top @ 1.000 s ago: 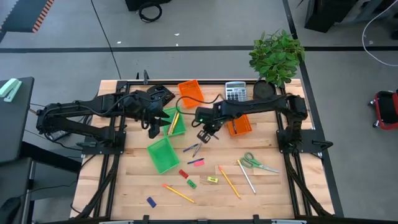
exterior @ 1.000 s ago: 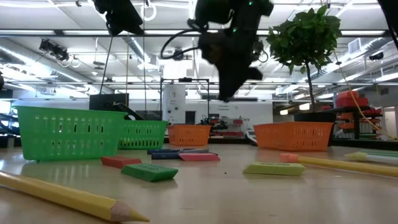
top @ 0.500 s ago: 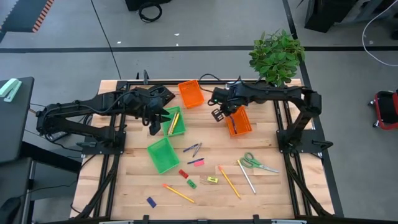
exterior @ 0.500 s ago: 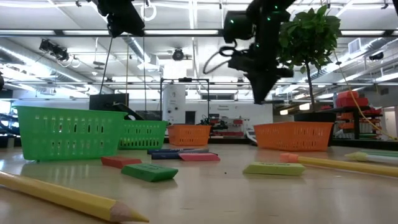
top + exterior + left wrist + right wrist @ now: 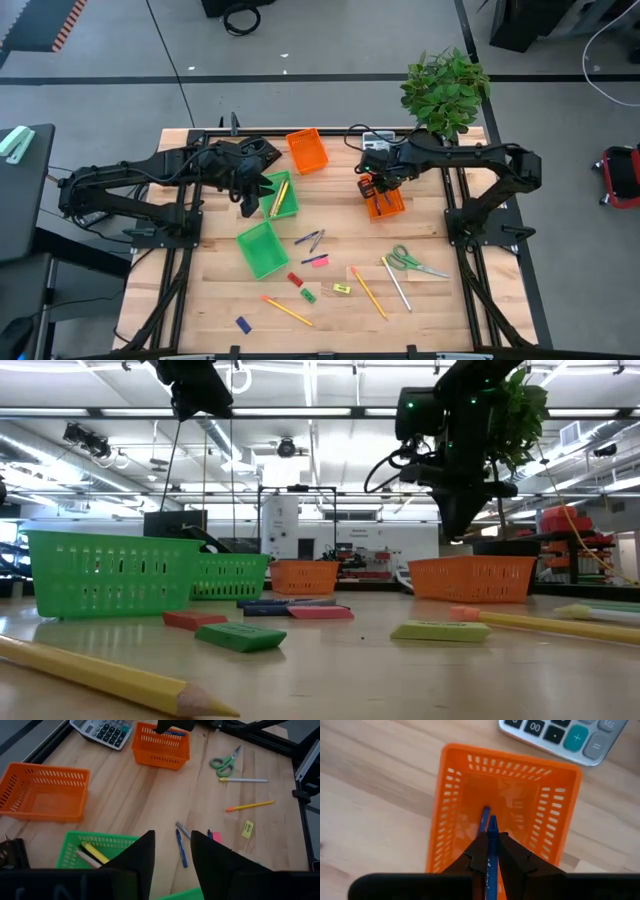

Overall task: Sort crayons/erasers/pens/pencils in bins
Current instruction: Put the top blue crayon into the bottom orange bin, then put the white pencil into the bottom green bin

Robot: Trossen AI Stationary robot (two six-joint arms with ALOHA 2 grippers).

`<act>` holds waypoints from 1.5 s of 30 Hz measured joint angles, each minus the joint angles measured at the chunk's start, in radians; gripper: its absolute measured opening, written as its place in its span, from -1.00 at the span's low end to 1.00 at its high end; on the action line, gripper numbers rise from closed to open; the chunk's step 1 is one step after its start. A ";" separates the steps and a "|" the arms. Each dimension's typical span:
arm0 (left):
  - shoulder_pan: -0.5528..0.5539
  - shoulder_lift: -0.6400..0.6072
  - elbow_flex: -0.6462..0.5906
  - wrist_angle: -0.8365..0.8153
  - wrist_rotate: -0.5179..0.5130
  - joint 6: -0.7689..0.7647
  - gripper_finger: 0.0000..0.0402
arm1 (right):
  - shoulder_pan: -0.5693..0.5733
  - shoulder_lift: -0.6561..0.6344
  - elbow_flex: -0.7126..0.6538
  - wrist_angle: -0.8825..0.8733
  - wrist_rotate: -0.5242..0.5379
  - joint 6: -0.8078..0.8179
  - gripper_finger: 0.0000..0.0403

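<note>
Right wrist view, right end effector (image 5: 490, 851) pinching a slim blue pen (image 5: 491, 851) above the orange bin (image 5: 449, 822)

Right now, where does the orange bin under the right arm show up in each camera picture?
High view: orange bin, right of centre, below the calculator.
Low view, right of centre on the table.
Left wrist view, top centre, beside the calculator.
Right wrist view, filling the middle, ahead of the right gripper; calculator beyond it.
</note>
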 joint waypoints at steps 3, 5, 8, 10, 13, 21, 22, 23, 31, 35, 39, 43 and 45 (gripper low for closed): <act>0.000 0.000 0.000 0.002 0.000 0.026 -0.35 | 0.001 -0.002 0.004 0.004 0.004 0.004 -0.78; 0.000 0.000 0.000 0.002 0.000 0.047 -0.36 | 0.000 -0.002 0.004 0.001 0.005 0.006 -0.78; 0.000 0.000 0.000 0.002 0.000 0.057 -0.37 | 0.001 -0.002 0.004 0.001 0.005 0.029 -0.78; 0.000 0.000 0.000 0.002 0.000 0.057 -0.37 | 0.001 -0.002 0.004 0.001 0.006 0.042 -0.78; 0.000 0.000 0.000 0.001 0.000 0.057 -0.36 | 0.000 -0.002 0.004 0.002 0.018 0.039 -0.75; 0.000 0.000 0.000 0.001 -0.001 0.053 -0.42 | 0.000 -0.002 0.005 0.006 0.036 0.051 -0.54; 0.000 0.000 0.000 0.001 -0.007 0.053 -0.43 | 0.000 -0.002 0.005 0.006 0.036 0.055 -0.52; 0.000 0.000 0.000 0.001 -0.018 0.053 -0.44 | 0.000 -0.002 0.005 0.006 0.035 0.061 -0.50; 0.000 0.009 0.000 0.013 -0.229 -0.103 -0.42 | 0.062 0.000 0.038 0.003 -0.079 0.133 -0.48; -0.004 -0.001 0.001 0.013 -0.216 -0.107 -0.40 | 0.125 0.000 0.107 0.008 -0.045 0.167 -0.48; -0.003 0.000 0.001 0.008 -0.201 -0.081 -0.38 | 0.191 0.000 0.177 0.062 0.021 0.201 -0.48; -0.008 0.000 0.001 0.007 -0.198 -0.004 -0.39 | 0.248 0.000 0.204 0.140 0.051 0.257 -0.48; -0.009 0.000 0.001 0.010 -0.198 0.001 -0.39 | 0.271 0.000 0.211 0.138 0.050 0.282 -0.48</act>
